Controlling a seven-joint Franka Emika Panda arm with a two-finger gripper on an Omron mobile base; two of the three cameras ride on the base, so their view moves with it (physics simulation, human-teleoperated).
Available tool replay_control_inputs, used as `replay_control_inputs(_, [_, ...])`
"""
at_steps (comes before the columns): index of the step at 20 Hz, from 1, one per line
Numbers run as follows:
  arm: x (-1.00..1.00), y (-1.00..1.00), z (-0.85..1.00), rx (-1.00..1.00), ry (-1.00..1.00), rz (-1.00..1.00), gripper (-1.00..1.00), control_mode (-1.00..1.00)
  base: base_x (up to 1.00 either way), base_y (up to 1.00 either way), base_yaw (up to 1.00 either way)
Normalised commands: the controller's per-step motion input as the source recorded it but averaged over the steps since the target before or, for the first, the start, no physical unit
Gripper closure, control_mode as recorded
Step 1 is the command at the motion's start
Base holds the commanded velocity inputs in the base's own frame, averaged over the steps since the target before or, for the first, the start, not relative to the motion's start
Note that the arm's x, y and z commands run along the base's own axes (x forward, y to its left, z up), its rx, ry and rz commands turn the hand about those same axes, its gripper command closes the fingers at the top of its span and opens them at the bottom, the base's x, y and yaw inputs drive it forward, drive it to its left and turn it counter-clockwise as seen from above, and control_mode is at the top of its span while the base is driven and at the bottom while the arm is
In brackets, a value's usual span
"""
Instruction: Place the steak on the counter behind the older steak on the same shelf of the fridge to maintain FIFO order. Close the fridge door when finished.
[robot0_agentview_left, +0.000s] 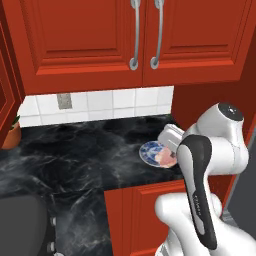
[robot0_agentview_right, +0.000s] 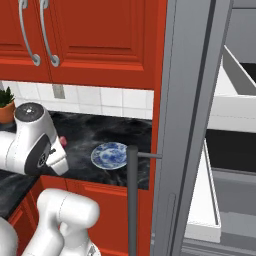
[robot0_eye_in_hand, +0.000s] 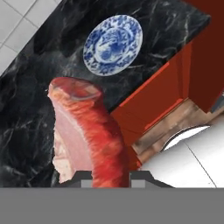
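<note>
Hand view: we see our claw clamped on the raw pink-red steak slab with its pale fatty edge, lifted clear of the black marble-look counter, presumably for carrying to the tall grey fridge. Beyond the claw's tips lies a blue-and-white patterned plate. Red wooden cabinets hang over a white tiled backsplash; the fridge shelves are barely visible.

Readable text: none
Plate: blue floral pattern, no lettering
Cabinet doors: bare, no labels or numbers
</note>
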Motion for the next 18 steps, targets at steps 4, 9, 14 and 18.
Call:
replay_control_inputs(4, [-0.41,0.16,-0.20,-0.02,0.02,0.00,1.00,-1.00,0.00,0.00,0.00])
replay_control_inputs(9, [-0.36,0.02,-0.10,0.00,0.00,0.00,1.00,1.00,-0.60,0.00,0.00])
replay_control_inputs(14, [0.00,0.00,0.00,0.00,0.00,0.00,1.00,1.00,-1.00,0.00,-0.03])
replay_control_inputs(18, [0.00,0.00,0.00,0.00,0.00,0.00,1.00,1.00,-1.00,-0.04,-0.06])
